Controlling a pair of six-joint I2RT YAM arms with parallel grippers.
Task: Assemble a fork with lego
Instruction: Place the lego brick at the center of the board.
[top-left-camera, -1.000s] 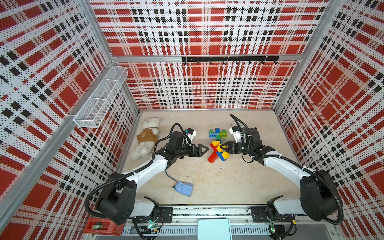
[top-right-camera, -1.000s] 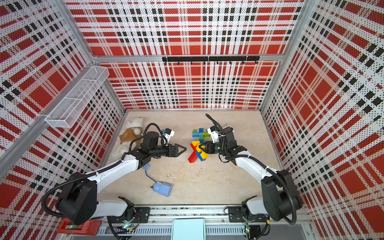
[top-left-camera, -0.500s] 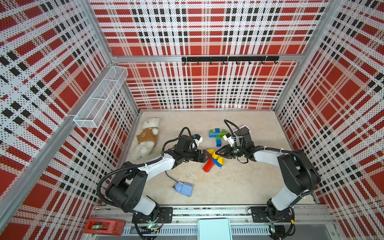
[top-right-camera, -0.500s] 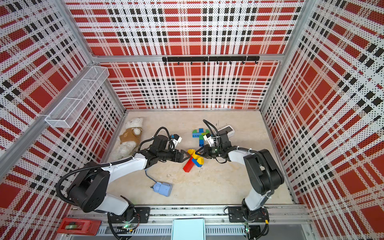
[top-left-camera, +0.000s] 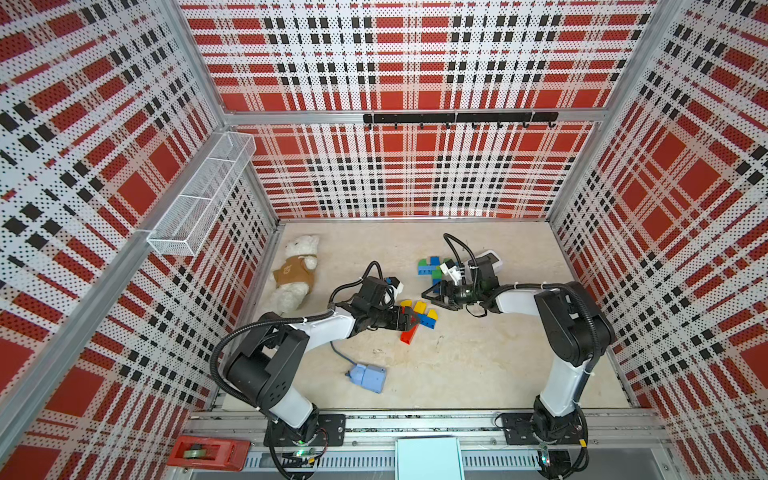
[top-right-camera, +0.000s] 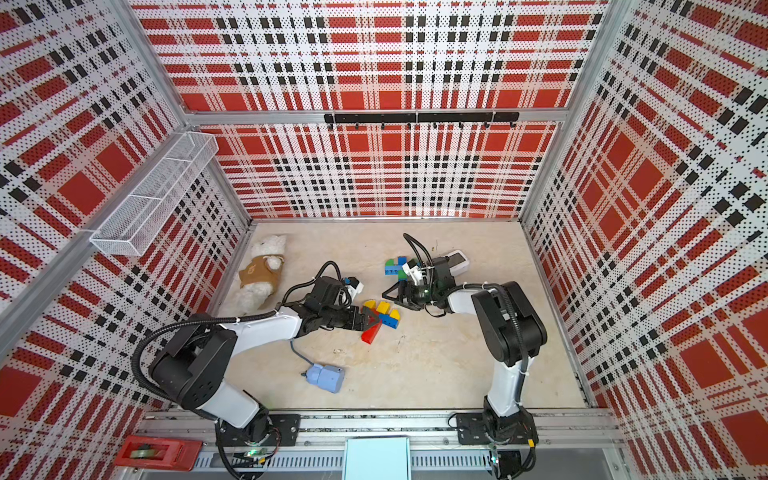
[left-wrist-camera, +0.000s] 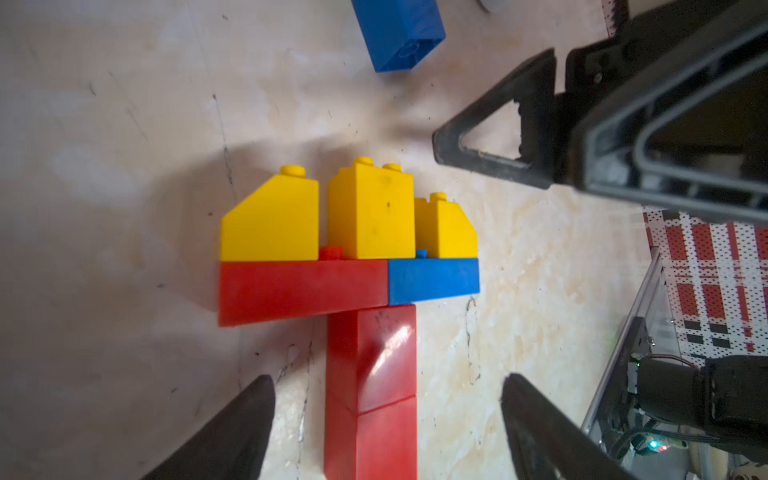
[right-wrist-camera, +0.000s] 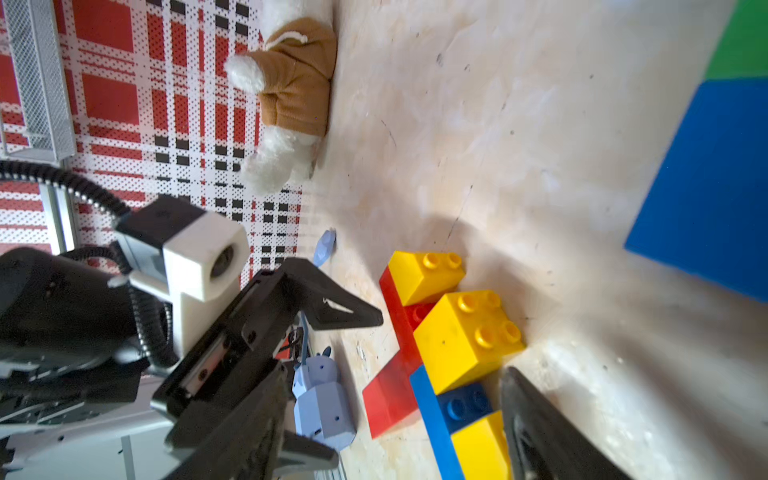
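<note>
**A:** Where is the lego fork?

**B:** The lego fork (top-left-camera: 427, 321) lies flat about mid-table (top-left-camera: 478, 365). Its handle (left-wrist-camera: 370, 399) is two red bricks end to end. A red-and-blue crossbar (left-wrist-camera: 303, 291) carries three yellow prongs (left-wrist-camera: 370, 216).

**A:** Is anything holding it?

**B:** No. The left gripper (left-wrist-camera: 386, 382) is spread wide, one jaw on each side of the handle, with bare table showing in both gaps. The right gripper (top-left-camera: 434, 299) also stands apart, just beyond the prongs, gripping nothing.

**A:** And around it?

**B:** Blue and green bricks (top-left-camera: 430, 268) joined in a similar shape sit toward the back edge, just behind the right gripper. A teddy bear (top-left-camera: 295, 270) lies along the left edge. A pale-blue box (top-left-camera: 368, 377) with a cord (top-left-camera: 338, 353) lies nearer the front edge.
</note>
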